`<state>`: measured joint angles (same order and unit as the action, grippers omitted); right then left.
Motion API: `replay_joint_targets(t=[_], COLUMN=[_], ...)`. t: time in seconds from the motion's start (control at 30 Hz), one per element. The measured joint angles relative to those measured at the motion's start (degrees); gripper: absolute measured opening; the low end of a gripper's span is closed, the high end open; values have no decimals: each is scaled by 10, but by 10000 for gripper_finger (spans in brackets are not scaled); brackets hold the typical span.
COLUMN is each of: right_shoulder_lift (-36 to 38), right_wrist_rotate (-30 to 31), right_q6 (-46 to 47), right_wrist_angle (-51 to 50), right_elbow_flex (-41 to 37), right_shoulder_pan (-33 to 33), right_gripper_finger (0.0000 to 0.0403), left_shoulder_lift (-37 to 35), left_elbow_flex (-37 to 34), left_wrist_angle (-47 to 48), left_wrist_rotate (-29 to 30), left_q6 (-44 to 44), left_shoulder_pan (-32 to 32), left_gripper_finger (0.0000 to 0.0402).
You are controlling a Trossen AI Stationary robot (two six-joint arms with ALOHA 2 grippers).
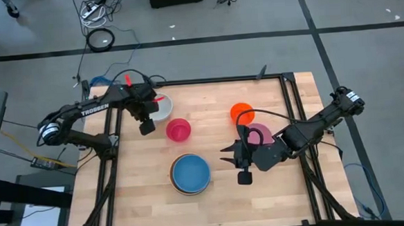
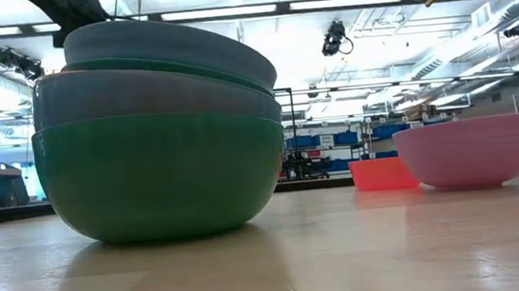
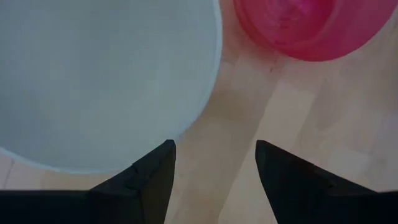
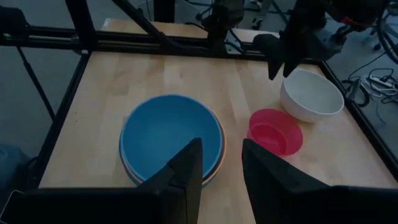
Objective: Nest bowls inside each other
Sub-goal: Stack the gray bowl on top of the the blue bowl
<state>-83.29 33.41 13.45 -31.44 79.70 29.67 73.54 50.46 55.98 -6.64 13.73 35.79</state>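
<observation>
Bowls part-nested on the table [image 1: 144,206], both grippers empty.

Largest first: the stack [image 1: 190,174], blue bowl uppermost, sat near the front middle; the white bowl [image 1: 161,108] lay back left, the pink bowl [image 1: 262,134] right under the right arm, the red bowl [image 1: 178,129] centre, the small orange-red bowl [image 1: 241,112] behind the pink one. The left gripper [image 3: 214,165] hovered fingers apart, empty, beside the white rim; the right gripper [image 4: 221,165] hung narrowly parted, empty. These bowls looked light, stiff and slick, so pinching a rim wall seemed best.
</observation>
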Motion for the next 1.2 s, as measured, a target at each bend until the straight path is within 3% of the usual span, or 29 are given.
replay_joint_targets(t=[0.33,0.73,1.2], right_shoulder_lift=[0,0,0], right_wrist_rotate=[0,0,0], right_q6=[0,1,10], right_wrist_angle=[0,-19,-20], right_elbow_flex=[0,0,0], right_shoulder_pan=[-3,-8,-8], right_gripper_finger=[100,100,100], left_shoulder_lift=[-1,0,25], left_elbow_flex=[0,0,-1], left_wrist_angle=[-39,-73,-87], left_wrist_rotate=[28,60,44], left_q6=[182,176,143], left_shoulder_pan=[-22,-23,-23], left_gripper_finger=[212,204,203])
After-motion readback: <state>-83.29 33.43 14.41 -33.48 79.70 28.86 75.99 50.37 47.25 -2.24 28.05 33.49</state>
